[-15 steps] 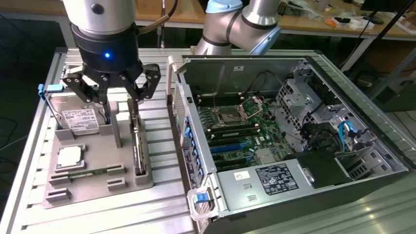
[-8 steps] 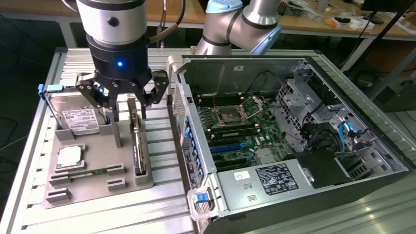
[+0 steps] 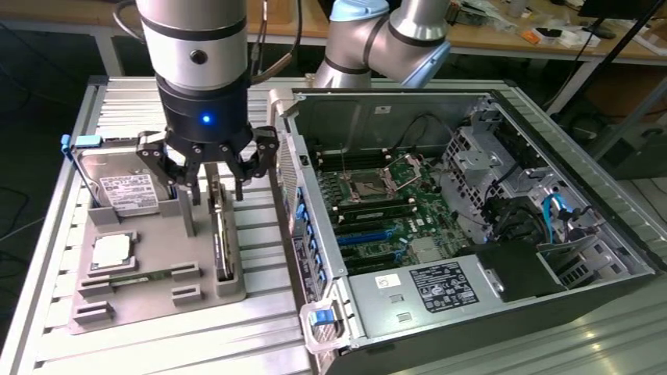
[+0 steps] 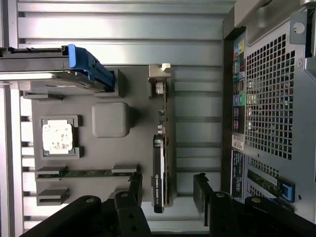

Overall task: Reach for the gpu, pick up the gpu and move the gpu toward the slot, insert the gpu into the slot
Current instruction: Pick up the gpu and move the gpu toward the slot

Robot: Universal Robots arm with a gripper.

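The gpu (image 3: 220, 238) is a thin dark card standing on edge in a groove of the grey holder tray (image 3: 156, 308). Its silvery bracket end points to the far side. My gripper (image 3: 215, 186) hangs directly above it, open, with one finger on each side of the card and not touching it. In the wrist view the gpu (image 4: 161, 163) runs between my two black fingertips (image 4: 136, 187), and the gripper (image 4: 168, 192) stands wide around its near end. The blue slot (image 3: 367, 232) lies on the green motherboard inside the open computer case.
A silver hard drive (image 3: 125, 191) with a blue clip stands at the tray's far end, with a square processor chip (image 3: 112, 251) and a memory stick (image 4: 84, 173) nearer. The open computer case (image 3: 583, 234) fills the exterior view's right, its wall close beside the tray.
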